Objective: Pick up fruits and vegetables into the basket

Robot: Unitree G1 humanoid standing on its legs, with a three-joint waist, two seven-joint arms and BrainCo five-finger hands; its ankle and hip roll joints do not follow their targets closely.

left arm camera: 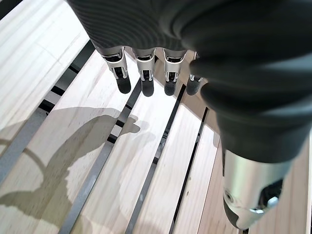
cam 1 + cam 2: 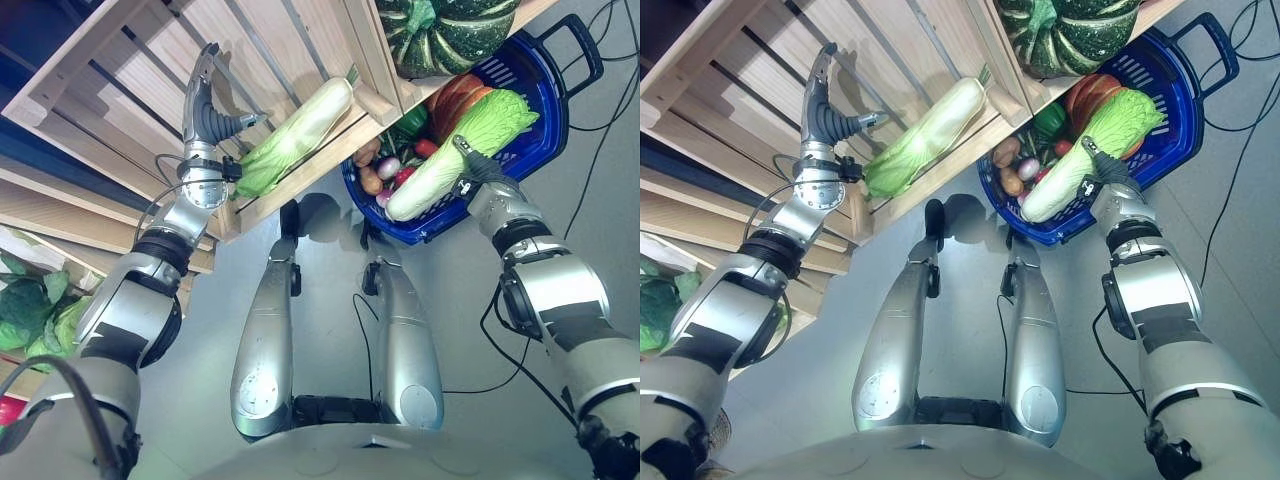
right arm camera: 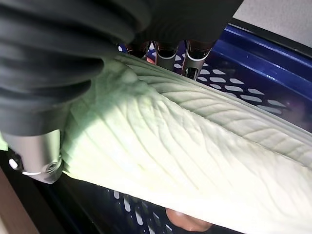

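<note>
Blue basket: already stocked with small mixed produce, with one napa cabbage lying across it, clasped by the right robot hand, thumb and fingers wrapped round its pale body. Outstanding, by judgement: a second napa cabbage on the slatted wooden shelf and a striped green squash on the shelf above the basket; the left robot hand hovers near the second cabbage, fingers straight and spread, holding nothing. Clearance: the shelf's front lip sits just beside the basket rim, leaving tight room there; open floor lies below.

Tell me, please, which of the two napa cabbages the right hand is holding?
The cabbage lying over the blue basket; the right hand grips it. The other cabbage rests on the wooden shelf.
</note>
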